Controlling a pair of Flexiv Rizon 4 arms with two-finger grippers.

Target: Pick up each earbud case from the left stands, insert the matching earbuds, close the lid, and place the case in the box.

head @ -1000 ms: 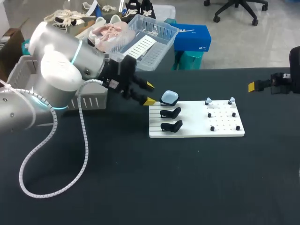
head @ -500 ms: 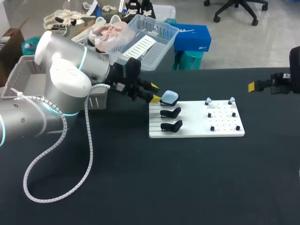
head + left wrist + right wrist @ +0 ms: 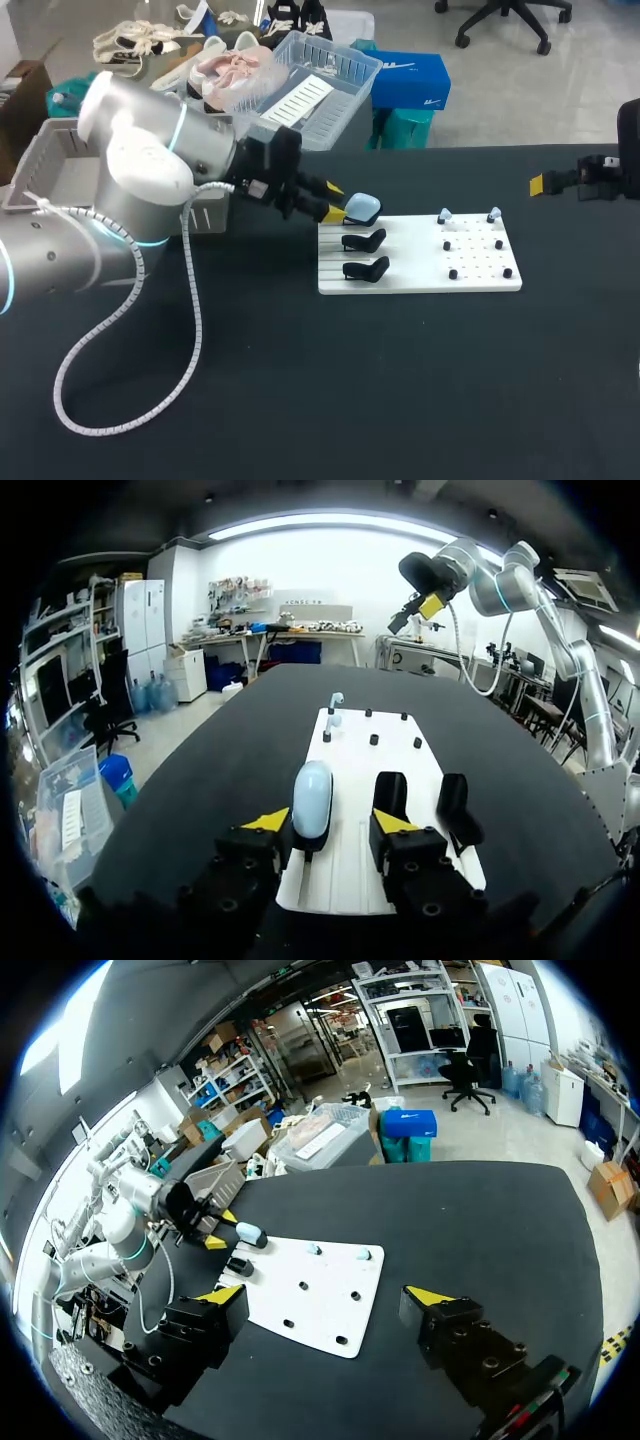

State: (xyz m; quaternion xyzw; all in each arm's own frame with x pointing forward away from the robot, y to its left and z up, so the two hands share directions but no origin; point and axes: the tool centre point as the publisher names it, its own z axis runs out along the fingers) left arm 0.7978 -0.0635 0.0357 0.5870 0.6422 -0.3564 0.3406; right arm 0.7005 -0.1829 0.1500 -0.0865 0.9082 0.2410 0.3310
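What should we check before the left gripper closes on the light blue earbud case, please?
1. Left gripper open: ok.
2. Earbud case between its fingers: ok, though nearer one finger than the other.
3. Case centred for an even squeeze: not ok.
4. Case seated on its stand, lid shut: ok.
5. Two earbuds waiting on the white board: ok.
6. Right gripper open, empty and away from the board: ok.
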